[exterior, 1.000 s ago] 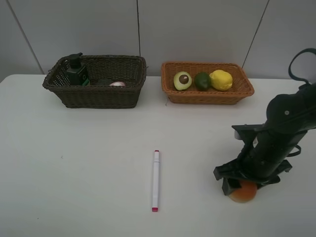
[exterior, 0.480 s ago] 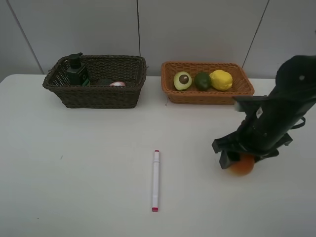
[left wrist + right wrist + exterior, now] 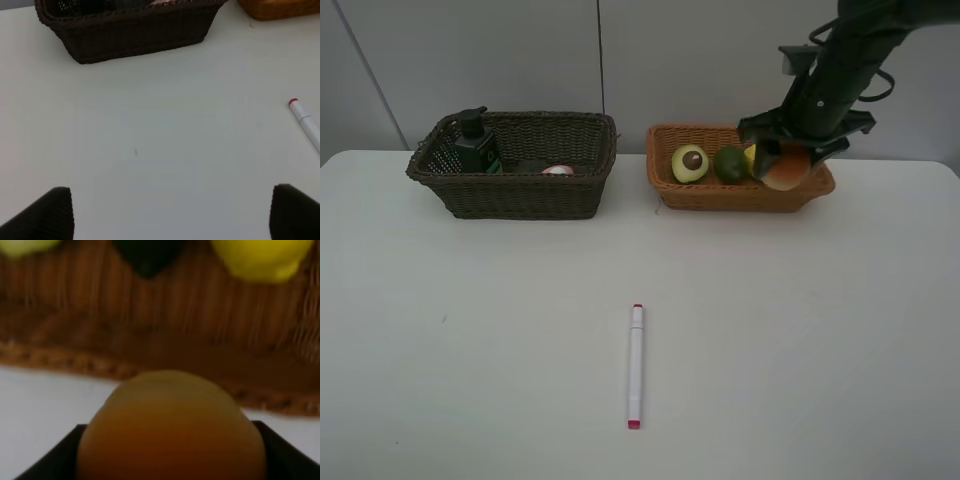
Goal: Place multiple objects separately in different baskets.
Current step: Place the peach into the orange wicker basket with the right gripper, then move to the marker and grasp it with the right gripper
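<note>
My right gripper [image 3: 783, 158] is shut on the orange-red peach [image 3: 784, 176] and holds it over the front right part of the light orange-tan basket [image 3: 700, 195]. The halved avocado [image 3: 689, 163], the green lime [image 3: 729, 163] and the yellow lemon [image 3: 752, 153], partly hidden by the gripper, lie in that basket. In the right wrist view the peach [image 3: 170, 425] fills the jaws, above the basket's front rim [image 3: 75, 362]. The dark brown basket [image 3: 520, 195] holds the pump bottle [image 3: 474, 143] and the pink bottle [image 3: 557, 170]. The marker [image 3: 636, 365] lies on the table. My left gripper [image 3: 172, 215] is open and empty.
The white table [image 3: 470, 330] ends at a grey panelled wall behind the baskets. In the left wrist view the dark basket [image 3: 130, 30] is ahead and the marker's pink tip [image 3: 294, 103] is off to one side. I cannot make out the black eraser.
My right gripper has lifted the peach off the table at the front right and carried it back and up over the orange-tan basket.
</note>
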